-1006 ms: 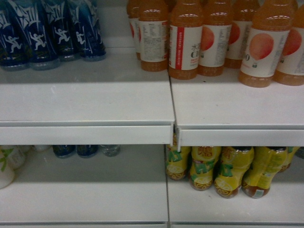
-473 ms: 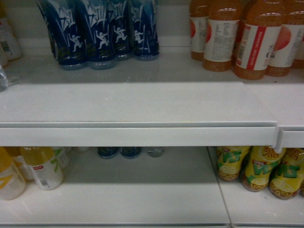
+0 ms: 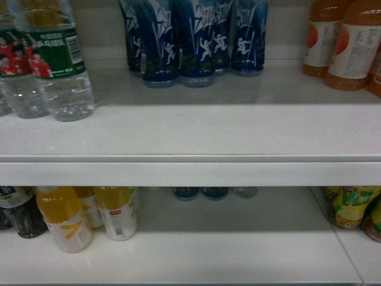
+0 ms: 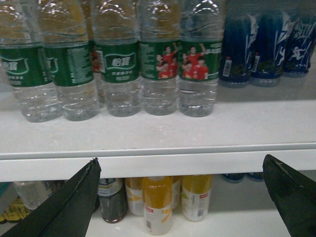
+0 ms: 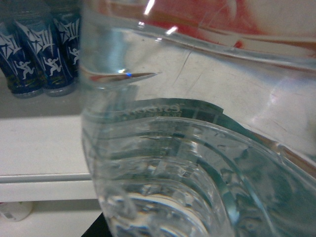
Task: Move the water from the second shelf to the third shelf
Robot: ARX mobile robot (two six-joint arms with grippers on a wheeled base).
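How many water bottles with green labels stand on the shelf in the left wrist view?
5 in the front row, left to right: first, second, third, fourth, and fifth, next to the blue bottles. More may stand hidden behind them.

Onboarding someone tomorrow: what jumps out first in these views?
A clear ribbed water bottle fills the right wrist view, pressed close to the lens. In the left wrist view, a row of green-labelled water bottles lines the upper shelf, with the open left claw below, dark blue bottles at right.
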